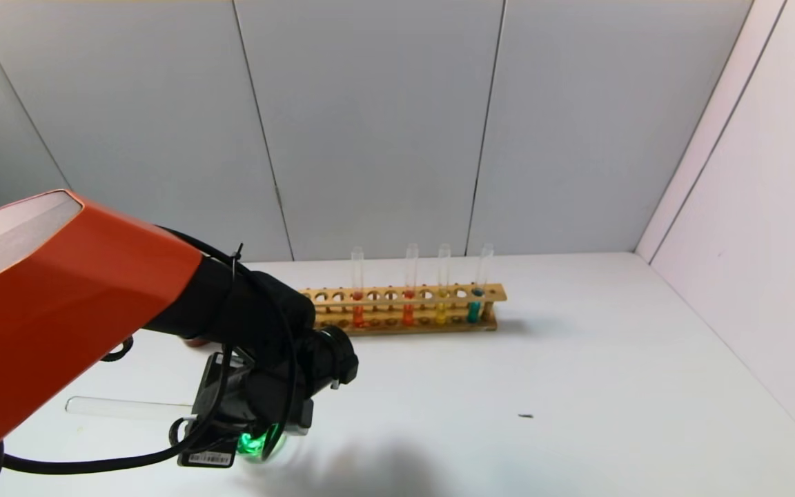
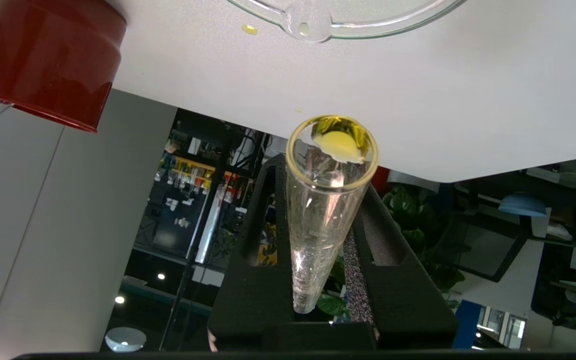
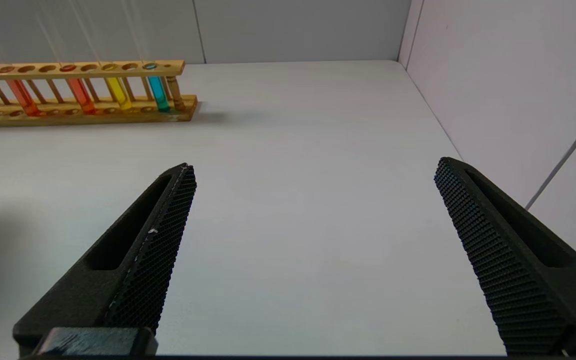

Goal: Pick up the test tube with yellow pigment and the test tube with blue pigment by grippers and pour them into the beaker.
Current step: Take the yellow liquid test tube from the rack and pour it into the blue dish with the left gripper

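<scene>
My left gripper is shut on a test tube with yellow pigment and holds it about level over the table's front left; the clear tube body sticks out to the left. In the left wrist view, yellow liquid sits at the tube's mouth, just short of the beaker's pouring lip. The arm hides the beaker in the head view. A second yellow tube and a blue tube stand in the wooden rack. My right gripper is open and empty above bare table.
Two orange-red tubes stand in the rack too. A dark red cup stands beside the beaker. A small yellow drop lies on the table near the beaker. White walls close the back and right.
</scene>
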Controlling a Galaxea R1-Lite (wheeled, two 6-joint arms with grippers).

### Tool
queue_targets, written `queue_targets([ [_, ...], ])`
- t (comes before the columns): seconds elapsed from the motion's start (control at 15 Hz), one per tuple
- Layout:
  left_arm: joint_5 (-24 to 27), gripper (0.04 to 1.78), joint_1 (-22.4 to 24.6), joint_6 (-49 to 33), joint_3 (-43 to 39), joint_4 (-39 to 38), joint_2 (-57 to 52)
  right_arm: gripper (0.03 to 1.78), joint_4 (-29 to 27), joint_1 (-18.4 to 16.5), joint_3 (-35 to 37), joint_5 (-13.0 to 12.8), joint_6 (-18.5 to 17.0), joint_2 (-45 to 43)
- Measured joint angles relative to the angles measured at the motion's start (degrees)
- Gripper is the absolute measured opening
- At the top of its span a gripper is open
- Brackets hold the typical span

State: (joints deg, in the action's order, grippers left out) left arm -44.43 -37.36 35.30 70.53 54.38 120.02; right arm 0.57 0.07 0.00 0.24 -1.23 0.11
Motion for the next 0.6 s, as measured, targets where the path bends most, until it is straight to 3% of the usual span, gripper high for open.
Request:
queue_targets([
  [0.6,0.0,0.33,-0.87,-0.44,0.63,1.73,0.62,1.74,0.02,-0.02,0.0,0.0,0.02,0.0],
])
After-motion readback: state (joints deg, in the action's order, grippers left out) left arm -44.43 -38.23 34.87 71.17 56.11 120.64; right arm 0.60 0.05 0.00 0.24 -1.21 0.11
